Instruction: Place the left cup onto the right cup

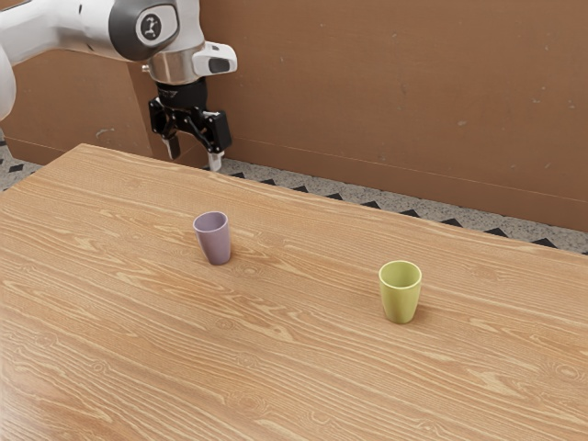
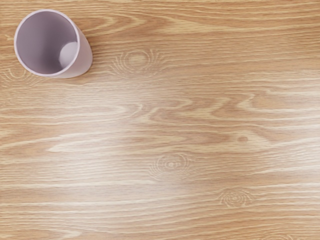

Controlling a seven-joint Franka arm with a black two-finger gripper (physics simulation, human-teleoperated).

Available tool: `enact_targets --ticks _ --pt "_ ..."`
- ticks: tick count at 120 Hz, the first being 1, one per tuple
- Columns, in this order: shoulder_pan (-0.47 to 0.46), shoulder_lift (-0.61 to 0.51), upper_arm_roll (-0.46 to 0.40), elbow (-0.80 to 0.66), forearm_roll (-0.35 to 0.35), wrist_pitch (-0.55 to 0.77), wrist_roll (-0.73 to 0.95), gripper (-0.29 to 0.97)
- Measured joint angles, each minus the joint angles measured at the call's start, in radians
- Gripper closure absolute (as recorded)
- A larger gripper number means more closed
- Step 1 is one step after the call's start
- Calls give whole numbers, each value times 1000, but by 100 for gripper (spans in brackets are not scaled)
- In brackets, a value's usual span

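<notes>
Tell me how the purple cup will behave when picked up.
The purple cup looks empty and thin-walled, so probably light. It narrows toward its base, so a sideways push could tip it. Its smooth tapered wall may slip when squeezed.

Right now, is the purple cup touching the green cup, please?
Apart. The exterior view shows bare table between the purple cup and the green cup.
</notes>
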Motion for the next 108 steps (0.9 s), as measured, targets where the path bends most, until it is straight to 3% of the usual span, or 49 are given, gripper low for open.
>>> enact_targets --ticks 49,108 --pt "-1 23 1 -7 -2 27 0 0" --pt "50 154 6 -5 -31 107 0 0"
